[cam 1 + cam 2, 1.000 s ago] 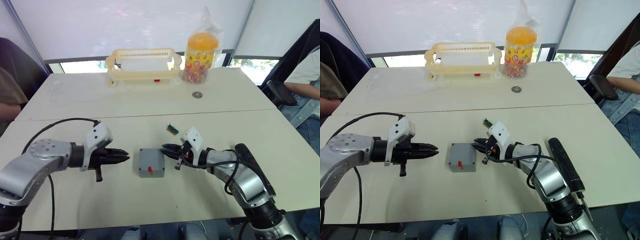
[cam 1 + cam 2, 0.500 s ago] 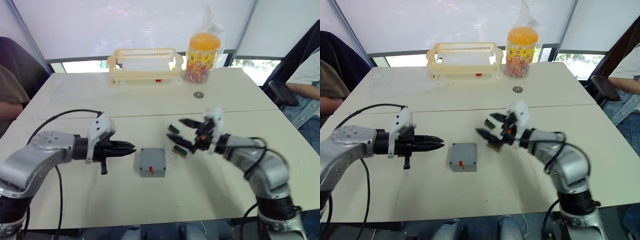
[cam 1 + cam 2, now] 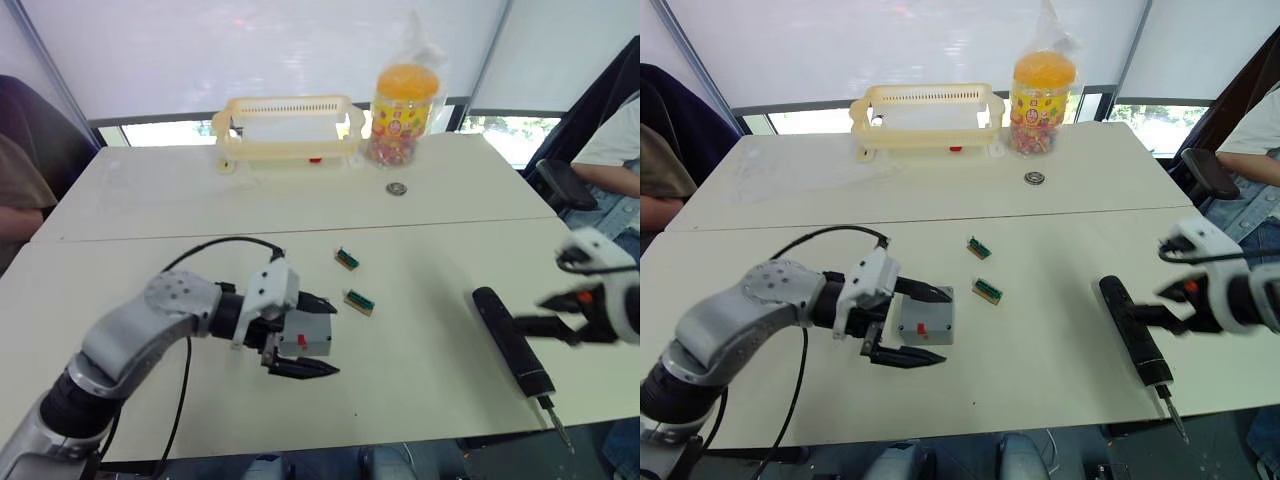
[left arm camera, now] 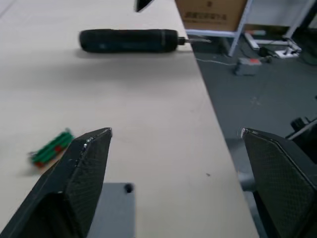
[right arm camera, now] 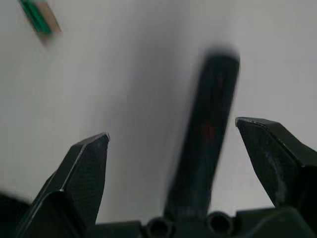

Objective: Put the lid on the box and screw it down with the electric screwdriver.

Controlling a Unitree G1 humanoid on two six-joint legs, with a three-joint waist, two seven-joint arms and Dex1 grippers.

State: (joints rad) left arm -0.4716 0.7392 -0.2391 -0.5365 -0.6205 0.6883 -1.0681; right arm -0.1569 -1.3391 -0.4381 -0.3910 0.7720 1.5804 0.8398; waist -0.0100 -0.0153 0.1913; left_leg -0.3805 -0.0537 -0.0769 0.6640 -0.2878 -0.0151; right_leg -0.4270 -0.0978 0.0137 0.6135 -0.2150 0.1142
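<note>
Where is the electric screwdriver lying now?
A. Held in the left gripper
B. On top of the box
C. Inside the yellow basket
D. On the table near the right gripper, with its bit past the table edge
D: the electric screwdriver lies flat on the table beside the open right gripper, its bit overhanging the front edge.

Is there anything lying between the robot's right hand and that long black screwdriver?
Nothing visible. The right gripper is open, close beside the electric screwdriver, with only bare table around. The two small green parts lie farther off, toward the box.
</note>
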